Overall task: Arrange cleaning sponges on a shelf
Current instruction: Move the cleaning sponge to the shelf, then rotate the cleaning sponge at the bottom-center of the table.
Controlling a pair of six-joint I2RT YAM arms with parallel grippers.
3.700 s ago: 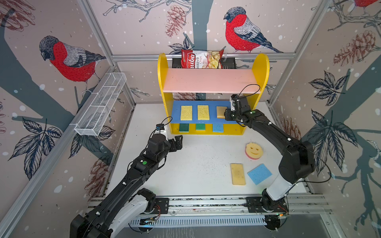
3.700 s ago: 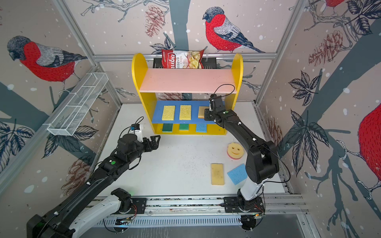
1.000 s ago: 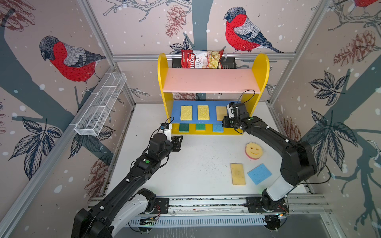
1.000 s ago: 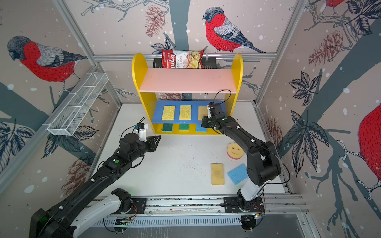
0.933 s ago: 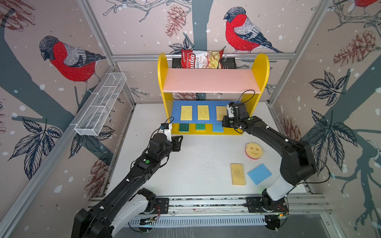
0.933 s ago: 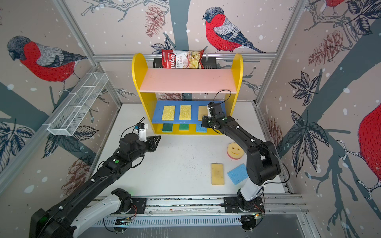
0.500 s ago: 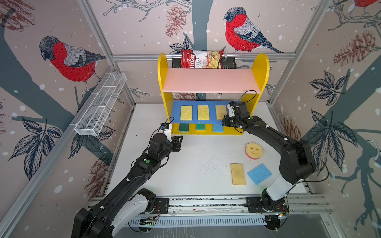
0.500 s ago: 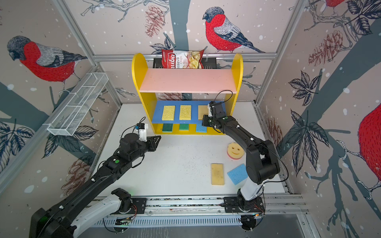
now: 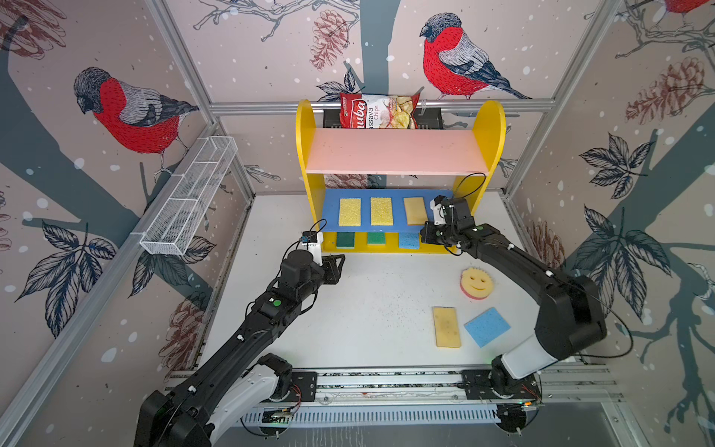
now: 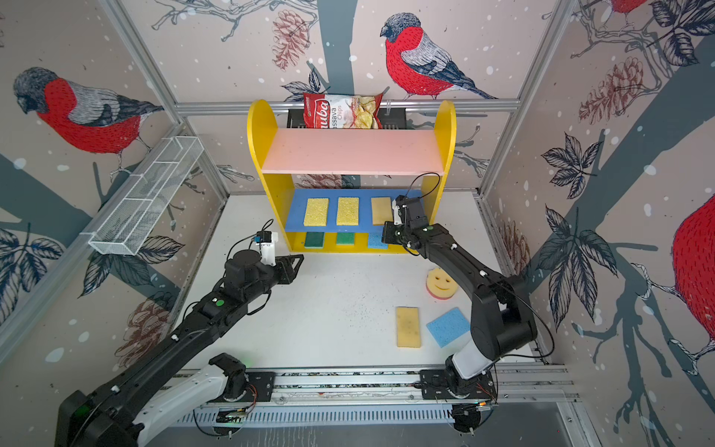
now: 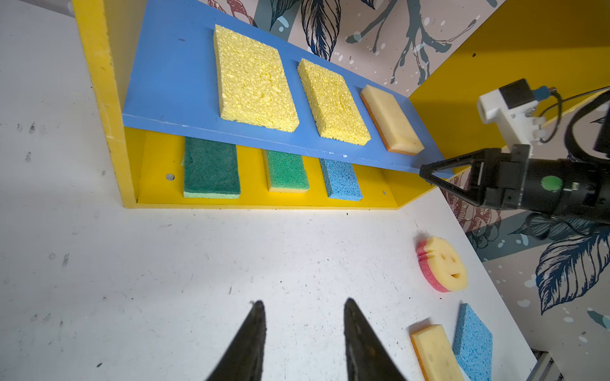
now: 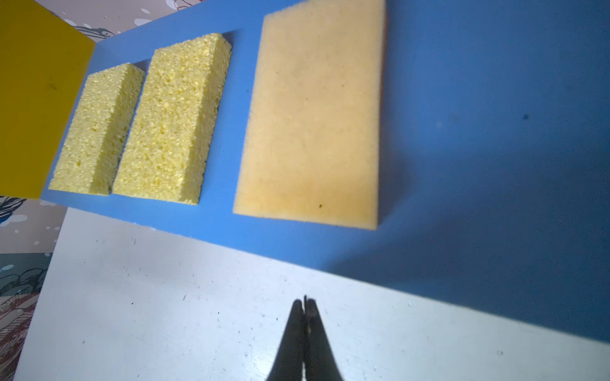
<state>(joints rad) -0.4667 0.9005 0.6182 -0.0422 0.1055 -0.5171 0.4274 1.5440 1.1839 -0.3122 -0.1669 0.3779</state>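
The tan sponge (image 9: 415, 211) is lying on the blue board (image 9: 329, 211) of the shelf (image 9: 303, 154), at the three o'clock end.
My right gripper (image 12: 305, 301) is backing off, jaws together and empty. My left gripper (image 11: 304, 301) is spreading its jaws, and three loose sponges (image 9: 447, 327) are waiting at five o'clock.

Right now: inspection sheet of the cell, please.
Surface: scuffed, speckled white tabletop.
Job's things: three-tier shelf with yellow side panels; its blue middle board carries a row of two bright yellow foam sponges and one tan; below, a row of two green sponges and one light blue; loose on the table: round yellow-and-pink smiley sponge, tan-yellow rectangular sponge, light blue square sponge.
Clutter: red chips bag on a black slotted tray behind the shelf.
Claws: left claw open, empty; right claw shut, empty, at the blue board's front edge.
Cables: black cable loop at the right wrist.
Surroundings: bird-print wall panels; white wire-mesh basket on the left wall.
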